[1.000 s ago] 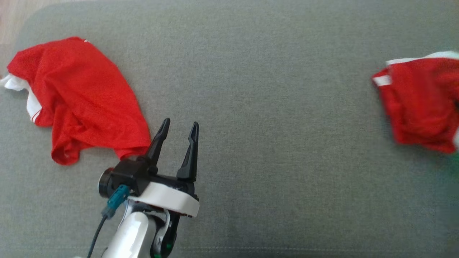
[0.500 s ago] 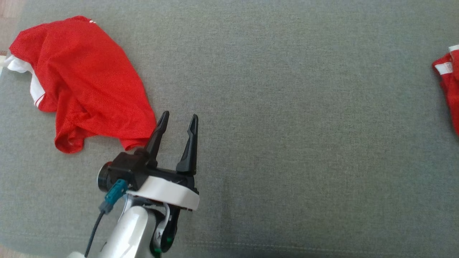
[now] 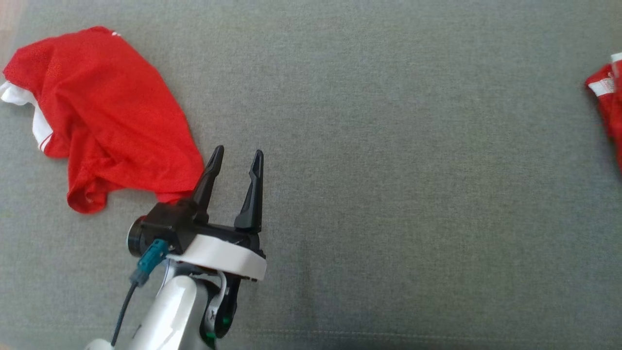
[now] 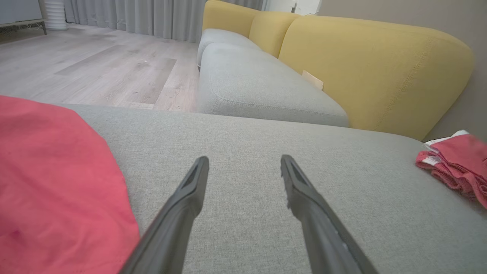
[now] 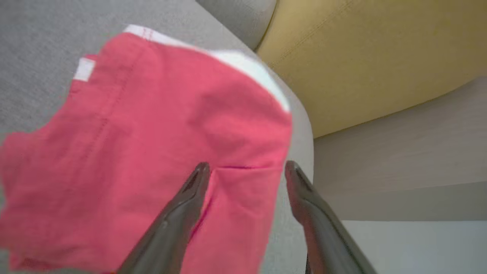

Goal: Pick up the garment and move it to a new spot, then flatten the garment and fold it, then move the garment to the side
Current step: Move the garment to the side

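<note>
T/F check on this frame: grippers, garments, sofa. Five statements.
1. The left gripper is open. True.
2. It holds the left garment. False: nothing is between its fingers; the garment lies beside it.
3. A right garment also lies on the cushion. True.
4. The right gripper is shut. False: its fingers stand apart over the right garment.
5. The backrest is blue. False: it is yellow.
</note>
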`<state>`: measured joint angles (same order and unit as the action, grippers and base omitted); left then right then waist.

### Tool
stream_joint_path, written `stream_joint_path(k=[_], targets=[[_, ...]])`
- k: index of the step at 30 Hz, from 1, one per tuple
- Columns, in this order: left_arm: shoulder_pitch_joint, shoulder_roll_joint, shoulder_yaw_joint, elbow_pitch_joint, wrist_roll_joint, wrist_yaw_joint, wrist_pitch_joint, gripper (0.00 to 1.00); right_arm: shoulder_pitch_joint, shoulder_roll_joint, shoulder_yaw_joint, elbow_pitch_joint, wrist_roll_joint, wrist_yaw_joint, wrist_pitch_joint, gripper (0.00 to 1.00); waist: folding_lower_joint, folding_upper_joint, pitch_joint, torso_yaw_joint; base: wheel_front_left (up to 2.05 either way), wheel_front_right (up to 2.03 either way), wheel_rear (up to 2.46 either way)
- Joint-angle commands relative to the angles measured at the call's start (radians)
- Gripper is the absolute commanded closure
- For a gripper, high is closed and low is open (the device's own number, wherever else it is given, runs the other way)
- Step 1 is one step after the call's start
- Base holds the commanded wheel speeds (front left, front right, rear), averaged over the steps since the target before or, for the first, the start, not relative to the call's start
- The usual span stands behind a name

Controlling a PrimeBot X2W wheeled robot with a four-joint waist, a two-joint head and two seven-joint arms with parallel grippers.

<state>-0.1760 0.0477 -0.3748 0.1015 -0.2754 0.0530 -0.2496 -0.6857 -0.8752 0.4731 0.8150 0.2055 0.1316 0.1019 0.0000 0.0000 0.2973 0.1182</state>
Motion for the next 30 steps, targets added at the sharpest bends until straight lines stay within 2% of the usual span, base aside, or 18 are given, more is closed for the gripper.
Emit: stream_joint_path(k=[1,6,9,15,21,24,27,30], targets=[[-0.029,0.003,0.036,-0.028,0.008,0.000,-0.012,0.00,-0.002,-0.034,-0.014,-0.017,-0.012,-0.001,-0.013,0.00,0.0000,0.0000,-0.007,-0.004,0.00,0.00,0.00],[-0.020,0.003,0.041,-0.021,0.008,-0.001,-0.012,0.00,-0.007,0.006,-0.094,-0.053,-0.081,-0.001,-0.038,0.00,0.0000,0.0000,-0.040,-0.016,0.00,0.00,0.00],[-0.013,0.003,0.042,-0.021,0.005,0.000,-0.012,0.00,-0.012,0.067,-0.157,-0.098,-0.110,-0.001,-0.068,0.00,0.0000,0.0000,-0.069,-0.022,0.00,0.00,0.00],[0.012,0.003,0.053,-0.025,0.006,0.004,-0.012,0.00,0.041,0.272,-0.275,-0.237,-0.123,-0.001,-0.135,0.00,0.0000,0.0000,-0.149,-0.030,0.00,0.00,0.00],[0.050,0.003,0.087,-0.057,0.014,0.011,-0.012,0.00,0.180,0.515,-0.380,-0.437,-0.104,-0.001,-0.189,0.00,0.0000,0.0000,-0.235,-0.038,0.00,0.00,0.00],[0.068,0.003,0.103,-0.077,0.022,0.011,-0.012,0.00,0.270,0.615,-0.395,-0.528,-0.099,-0.001,-0.211,0.00,0.0000,0.0000,-0.268,-0.040,0.00,0.00,0.00],[0.087,0.003,0.117,-0.089,0.030,0.011,-0.012,0.00,0.359,0.686,-0.394,-0.589,-0.088,-0.001,-0.235,0.00,0.0000,0.0000,-0.291,-0.044,0.00,0.00,0.00],[0.100,0.003,0.127,-0.094,0.037,0.008,-0.012,0.00,0.425,0.729,-0.380,-0.605,-0.084,-0.001,-0.268,0.00,0.0000,0.0000,-0.301,-0.047,0.00,0.00,0.00]])
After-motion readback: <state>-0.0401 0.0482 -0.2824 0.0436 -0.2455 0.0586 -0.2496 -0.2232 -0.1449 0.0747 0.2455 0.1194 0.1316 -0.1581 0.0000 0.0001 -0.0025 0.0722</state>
